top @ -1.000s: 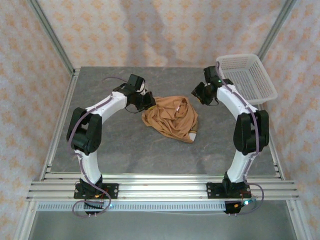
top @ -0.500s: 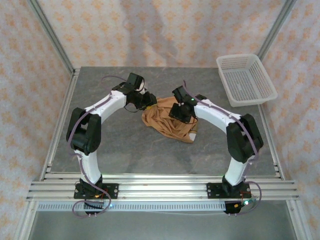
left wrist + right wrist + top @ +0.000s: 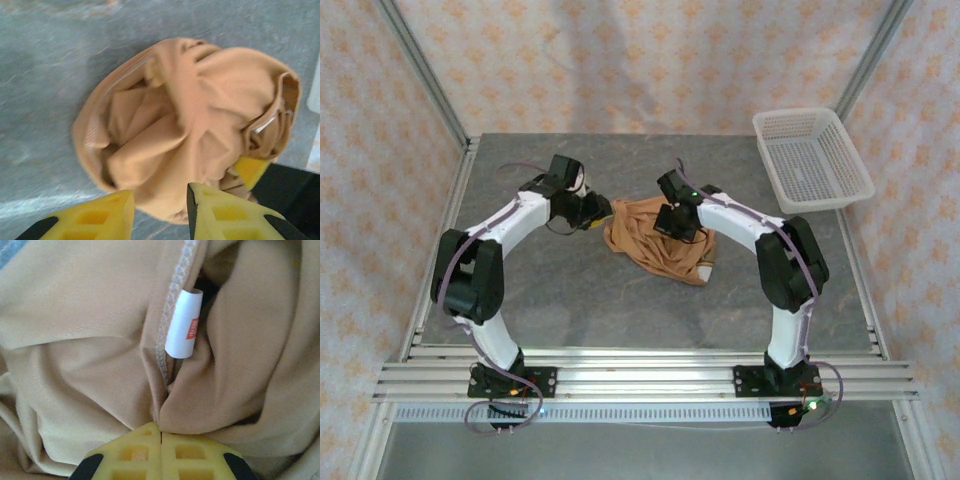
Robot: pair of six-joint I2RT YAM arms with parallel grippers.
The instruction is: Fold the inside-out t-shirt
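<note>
Table (image 3: 570, 300): carrying everything, grey and stone-patterned.
Basket (image 3: 812, 160): sitting at the far right corner, well apart from the shirt.
Inside-out t-shirt (image 3: 655, 250): lying crumpled in a heap mid-table, between the two arms.
Left hand (image 3: 160, 195): hanging released, fingers apart, at the heap's left edge.
Right hand (image 3: 160, 432): pinching a fold of the t-shirt, fingers clenched together beside a seam.
White label (image 3: 183, 324): poking out just beyond that seam.

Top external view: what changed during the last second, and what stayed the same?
The right arm swung left from beside the basket onto the t-shirt, and its jaws shut on a fold by the seam. The left arm drew back leftwards, its jaws opening off the shirt's edge. The t-shirt stays crumpled in place; the basket has not moved.
</note>
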